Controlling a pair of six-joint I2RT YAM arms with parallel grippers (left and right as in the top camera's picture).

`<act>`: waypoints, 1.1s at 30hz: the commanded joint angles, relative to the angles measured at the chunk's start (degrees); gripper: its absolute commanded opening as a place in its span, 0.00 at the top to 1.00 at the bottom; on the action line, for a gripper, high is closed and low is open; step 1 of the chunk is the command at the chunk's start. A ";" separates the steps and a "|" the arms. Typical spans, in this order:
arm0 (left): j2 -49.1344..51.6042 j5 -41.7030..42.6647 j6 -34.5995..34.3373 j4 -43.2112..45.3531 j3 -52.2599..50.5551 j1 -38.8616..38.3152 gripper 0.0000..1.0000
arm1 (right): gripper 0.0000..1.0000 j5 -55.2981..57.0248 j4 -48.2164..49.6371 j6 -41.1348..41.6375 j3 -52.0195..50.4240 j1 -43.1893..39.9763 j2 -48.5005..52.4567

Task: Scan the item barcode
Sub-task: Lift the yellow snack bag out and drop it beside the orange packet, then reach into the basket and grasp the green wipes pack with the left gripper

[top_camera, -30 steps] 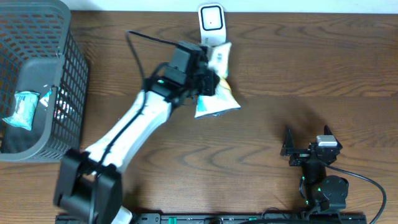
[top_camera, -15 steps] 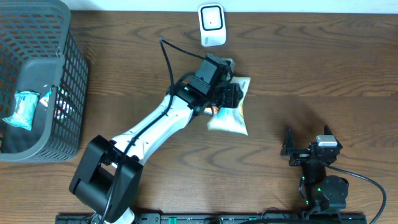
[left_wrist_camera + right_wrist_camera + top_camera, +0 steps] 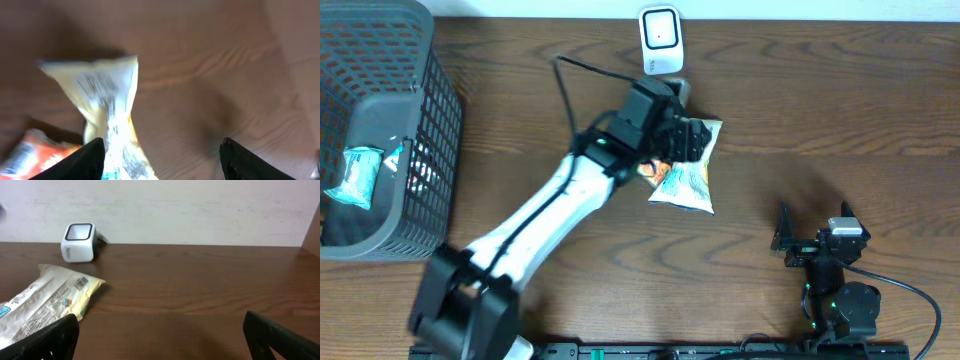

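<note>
Snack bag [image 3: 688, 175] lies flat just in front of scanner [image 3: 660, 38], long axis running roughly away from it. L gripper [image 3: 692, 140] sits over bag's scanner-side end, fingers spread, nothing clamped; L arm much nearer. R gripper [image 3: 813, 218] wide open, well apart from scanner. Basket [image 3: 430, 110], far left of scanner, holds 1 teal packet [image 3: 358, 172].

Dark wood table [image 3: 840, 120], snack bag [image 3: 690, 185] lying mid-table, white scanner [image 3: 660, 40], grey mesh basket [image 3: 432, 140]
</note>
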 commanded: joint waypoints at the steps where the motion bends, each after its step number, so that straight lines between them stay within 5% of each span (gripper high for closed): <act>1: -7.63 -0.42 2.16 0.07 0.17 3.43 0.25 | 0.01 0.09 -0.24 -0.63 -0.07 0.17 -0.37; 17: -27.21 -5.09 2.29 4.09 0.17 27.54 0.18 | 0.01 0.09 -0.24 -0.63 -0.07 0.17 -0.37; 22: -29.66 -5.11 2.19 4.76 0.17 36.09 0.10 | 0.01 0.07 -0.24 -0.63 -0.07 0.17 -0.37; 33: -28.65 -6.38 1.01 3.06 0.11 56.26 0.09 | 0.01 0.07 -0.24 -0.63 -0.07 0.20 -0.37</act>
